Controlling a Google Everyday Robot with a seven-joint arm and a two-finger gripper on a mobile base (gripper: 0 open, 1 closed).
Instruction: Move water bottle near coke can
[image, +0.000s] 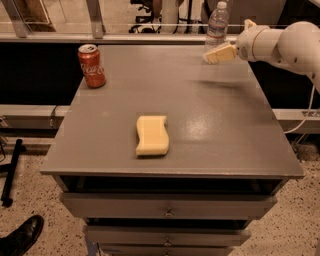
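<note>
The water bottle (217, 25), clear with a white cap, stands upright at the table's far edge, right of centre. The coke can (92, 66), red with a silver top, stands upright near the far left corner, well apart from the bottle. My gripper (211, 56) reaches in from the right on a white arm (285, 42). It hovers above the table, just in front of and below the bottle, with its tip pointing left. It holds nothing that I can see.
A yellow sponge (152, 135) lies flat near the middle of the grey table (225, 130). Drawers sit under the table's front edge. A black shoe (22, 237) is on the floor at bottom left. A railing runs behind the table.
</note>
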